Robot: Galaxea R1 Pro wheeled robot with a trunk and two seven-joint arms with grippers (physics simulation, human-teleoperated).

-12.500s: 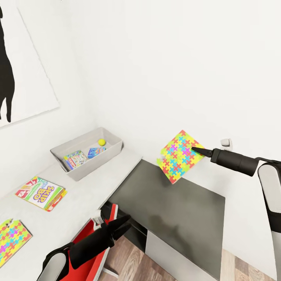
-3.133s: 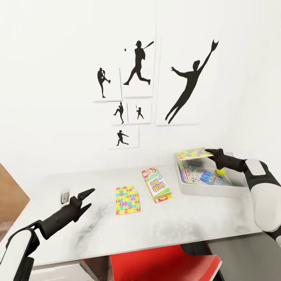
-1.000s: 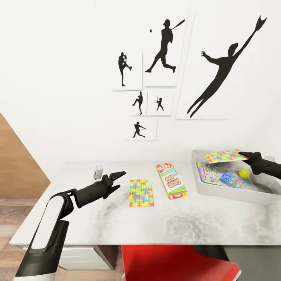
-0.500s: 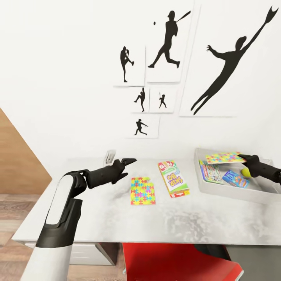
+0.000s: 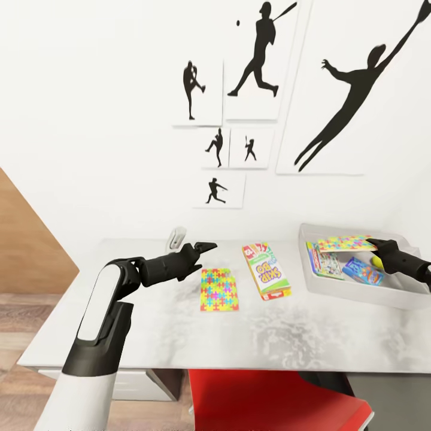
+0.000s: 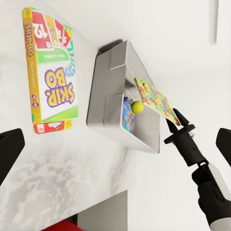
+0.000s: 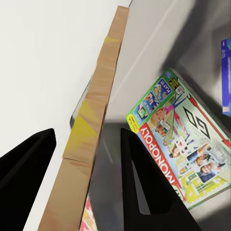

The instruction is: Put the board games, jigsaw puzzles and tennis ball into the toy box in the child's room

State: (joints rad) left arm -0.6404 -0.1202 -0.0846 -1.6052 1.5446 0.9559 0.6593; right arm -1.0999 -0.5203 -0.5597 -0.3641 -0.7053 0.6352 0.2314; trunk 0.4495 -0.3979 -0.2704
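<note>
The light-grey toy box [image 5: 311, 282] stands at the right end of the table [image 5: 179, 335]. Inside lie a green-white board game [image 5: 323, 262], a blue one [image 5: 363, 271] and the tennis ball [image 5: 376, 261]. My right gripper [image 5: 374, 243] is shut on a jigsaw puzzle [image 5: 346, 243], holding it over the box's far side; the right wrist view shows that puzzle [image 7: 98, 115] edge-on between the fingers. A second puzzle [image 5: 219, 290] lies flat on the table beside the SKIP BO game [image 5: 266, 270]. My left gripper [image 5: 206, 254] hovers open just left of and above that puzzle.
A small white object [image 5: 175, 237] sits on my left wrist, behind the gripper. A red chair [image 5: 275, 401] is tucked under the table's front edge. Black silhouette posters [image 5: 257, 54] hang on the wall. Wooden floor [image 5: 24, 371] shows at the left.
The view has shifted with the camera. My left arm has reached forward and right, closer to the puzzle on the table. The right gripper still holds its puzzle over the box.
</note>
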